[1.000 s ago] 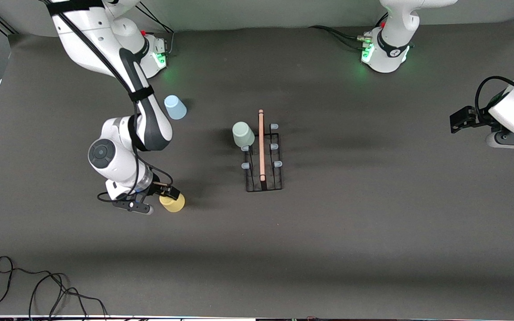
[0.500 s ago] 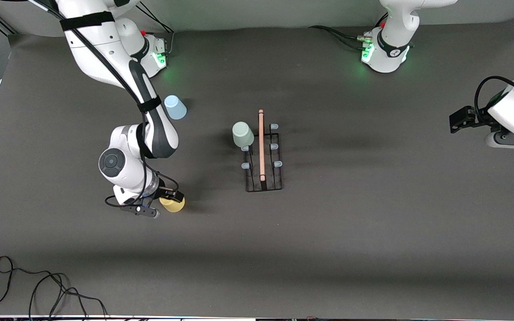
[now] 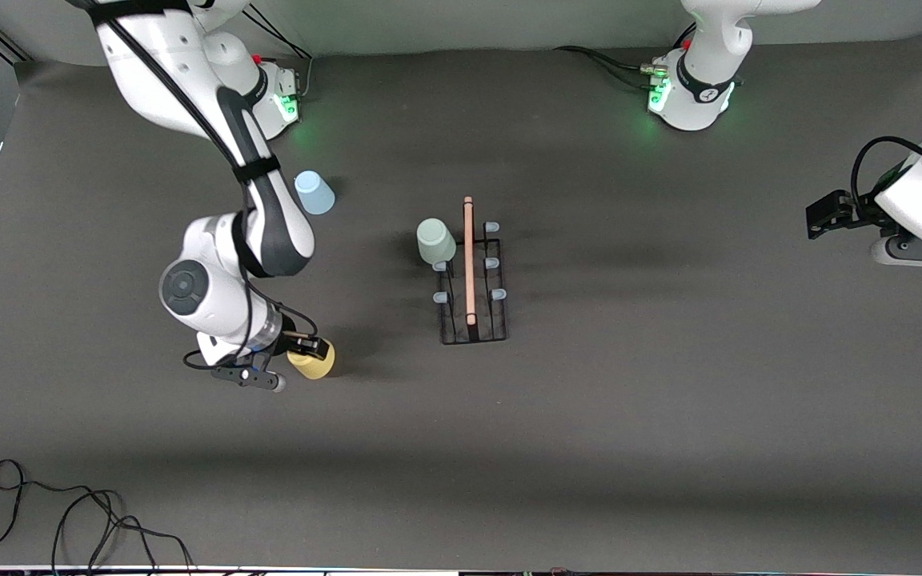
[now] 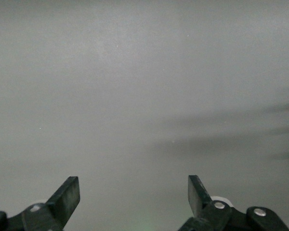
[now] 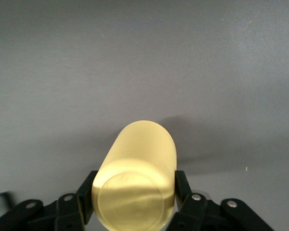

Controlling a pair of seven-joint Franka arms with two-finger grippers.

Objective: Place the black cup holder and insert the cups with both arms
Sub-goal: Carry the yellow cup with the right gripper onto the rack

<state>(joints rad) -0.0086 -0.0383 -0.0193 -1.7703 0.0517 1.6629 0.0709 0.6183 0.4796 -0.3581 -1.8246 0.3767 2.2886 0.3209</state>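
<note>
Now I see the right gripper [image 3: 306, 350] clenched on the yellow cup [image 3: 313, 362], its fingers [image 5: 182, 185] pressing both sides near the closed end, low at the table [image 3: 589, 416] toward the right arm's end. Farther from the front camera stands the blue cup [image 3: 314, 193], upside down. At mid-table sits the black cup holder [image 3: 472, 276], its wooden handle on top, with the grey-green cup [image 3: 435, 241] set on a peg at the end nearest the robot bases. My left gripper [image 4: 134, 195] waits with fingers spread wide, holding nothing, over the table's edge at the left arm's end.
</note>
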